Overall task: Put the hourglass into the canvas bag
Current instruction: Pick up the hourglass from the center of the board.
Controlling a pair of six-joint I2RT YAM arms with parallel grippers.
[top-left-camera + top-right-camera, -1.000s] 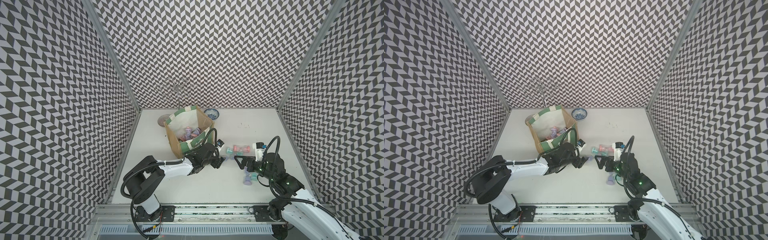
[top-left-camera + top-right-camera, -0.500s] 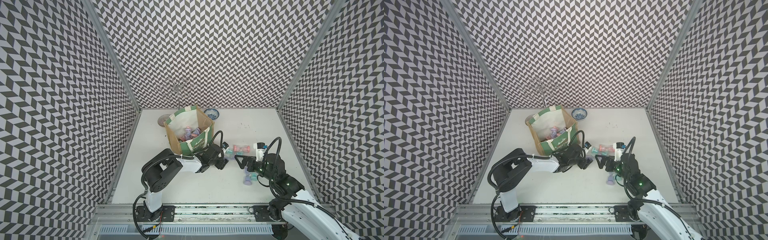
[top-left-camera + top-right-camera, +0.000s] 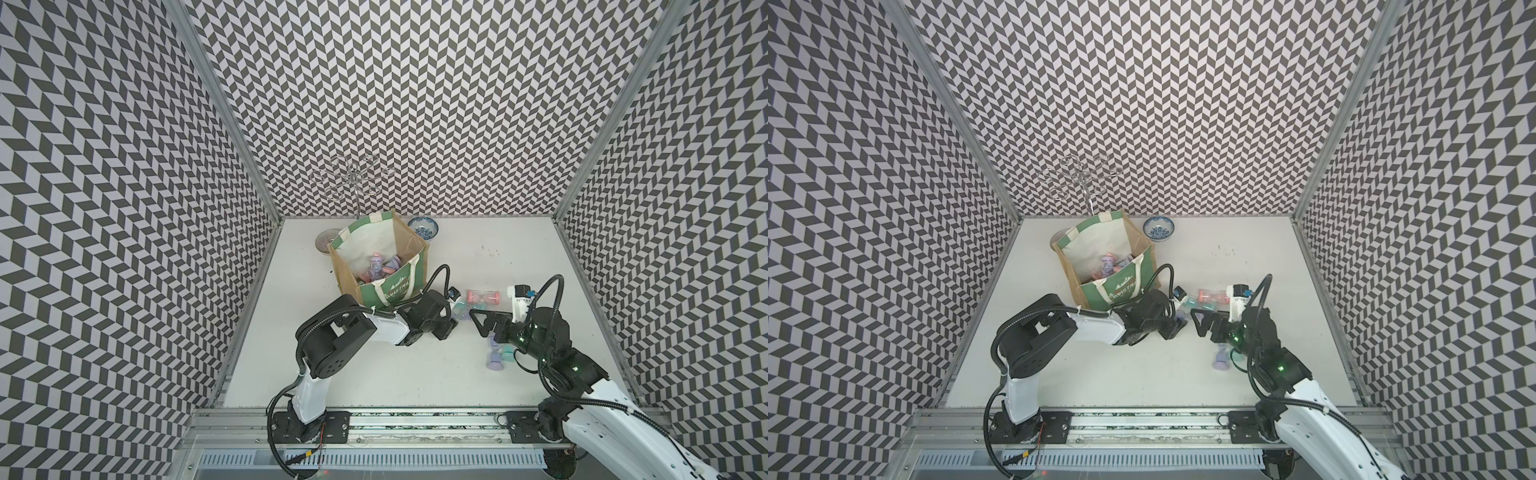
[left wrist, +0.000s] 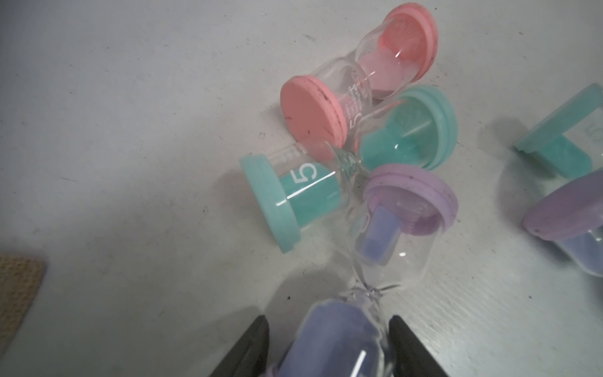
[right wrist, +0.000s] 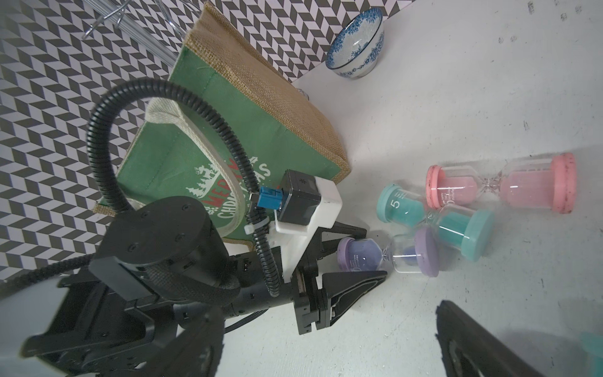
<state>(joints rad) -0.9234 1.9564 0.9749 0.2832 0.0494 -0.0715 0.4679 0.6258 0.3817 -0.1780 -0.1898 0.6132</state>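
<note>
Left fingers have slid forward, narrowly straddling the purple hourglass bulb, grip uncertain

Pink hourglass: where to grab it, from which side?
From above, probably: the pink hourglass lies on its side. Pinch across the glass bulb at the end away from the canvas bag; the neighbouring teal hourglass lies against the other bulb.

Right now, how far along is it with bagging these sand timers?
Done: several hourglasses lie inside the canvas bag. In hand: the left end effector straddles a purple hourglass on the table, grip unclear. Left: pink hourglass, teal hourglass, two more hourglasses beside the right arm.
</note>
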